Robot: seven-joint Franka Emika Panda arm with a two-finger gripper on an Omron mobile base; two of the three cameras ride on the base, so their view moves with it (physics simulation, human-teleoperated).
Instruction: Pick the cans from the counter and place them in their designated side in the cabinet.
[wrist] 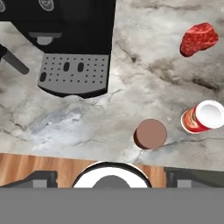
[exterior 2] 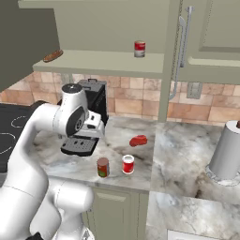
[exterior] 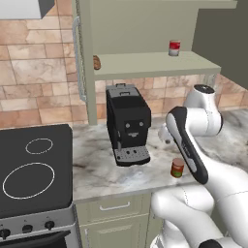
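Note:
Two cans stand near the front edge of the marbled counter (exterior 2: pixel 183 145): a dark can (exterior 2: pixel 103 167) with a red-and-green label, and a red can (exterior 2: pixel 128 164) with a white band just right of it. From above, the dark can (wrist: pixel 150 134) shows its brown top and the red can (wrist: pixel 202 117) its pale top. A third can (exterior 2: pixel 139 48), red, stands on the shelf board of the open sage-green cabinet (exterior 2: pixel 108 63). My gripper (wrist: pixel 114 178) hangs open above the counter, behind and left of the dark can, with nothing between its fingers.
A black coffee machine (exterior 2: pixel 89 112) stands just behind the hand. A red lumpy piece of meat (exterior 2: pixel 138 140) lies behind the cans. A paper towel roll (exterior 2: pixel 226 152) is at the right and the black stovetop (exterior: pixel 34 169) at the left. A brown item (exterior 2: pixel 53 56) lies on the shelf's left end.

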